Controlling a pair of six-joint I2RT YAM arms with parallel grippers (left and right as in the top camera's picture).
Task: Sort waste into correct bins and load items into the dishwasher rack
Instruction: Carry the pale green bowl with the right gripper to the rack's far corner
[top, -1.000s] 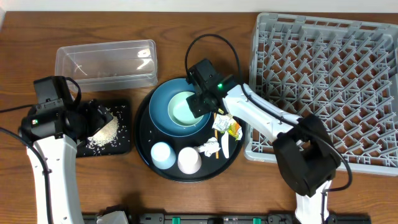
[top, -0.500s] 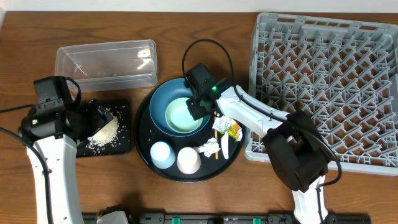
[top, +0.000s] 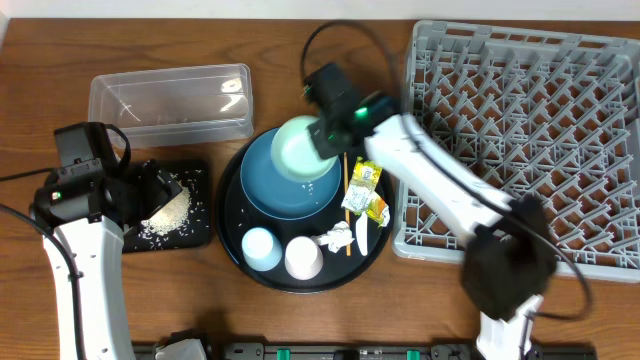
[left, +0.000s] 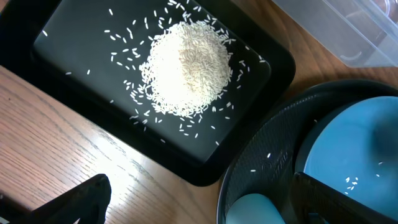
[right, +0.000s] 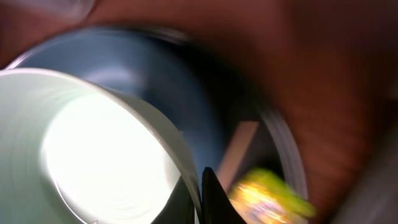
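Over the wooden surface (top: 30, 40), my right claw (top: 323, 140) is clamped on the thin rim of the small cream bowl (top: 300, 150), holding it above the blue plate (top: 285, 200) beneath the claw, presumably for transfer to the dishwasher rack (top: 520, 130) to its right, while my left claw (top: 165, 190) hangs open above the rice (left: 186, 68).

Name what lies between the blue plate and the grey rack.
Overhead view: a thin wooden stick and yellow-green wrappers lie between the blue plate and the rack, on the round black tray.
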